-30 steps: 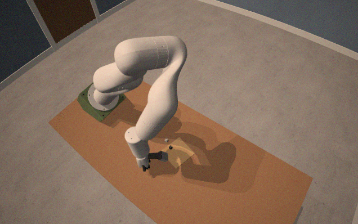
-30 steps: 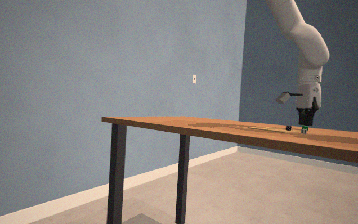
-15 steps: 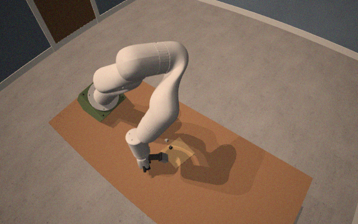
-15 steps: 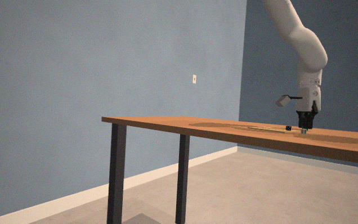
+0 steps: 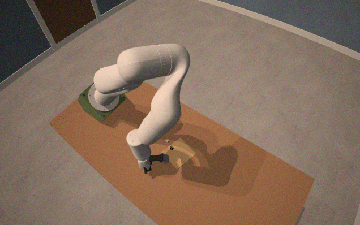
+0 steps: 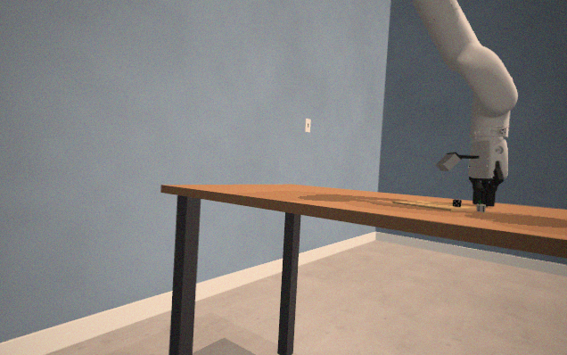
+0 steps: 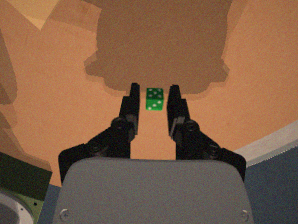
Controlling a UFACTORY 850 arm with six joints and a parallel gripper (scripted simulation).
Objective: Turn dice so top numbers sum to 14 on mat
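Top: we looked steeply down from high and far off over the whole arm point(image 5: 167, 104) and most of the table point(image 5: 127, 181).
Exterior: we faced the table edge point(image 6: 312, 210) from the side, just above its top.
Wrist: we looked down closely past the gripper point(image 7: 154, 86).
Shared: top and exterior both caught the mat point(image 5: 185, 154) point(image 6: 423, 205).

And here's the white six-joint arm point(image 5: 167, 104) point(image 6: 486, 76), arched high and bent sharply down, its wrist point(image 5: 141, 152) point(image 6: 489, 147) near upright! The black pincer point(image 5: 146, 170) point(image 6: 484, 205) point(image 7: 154, 95) points down, low by the tabletop, two fingers parted, part-open, gripping nothing!
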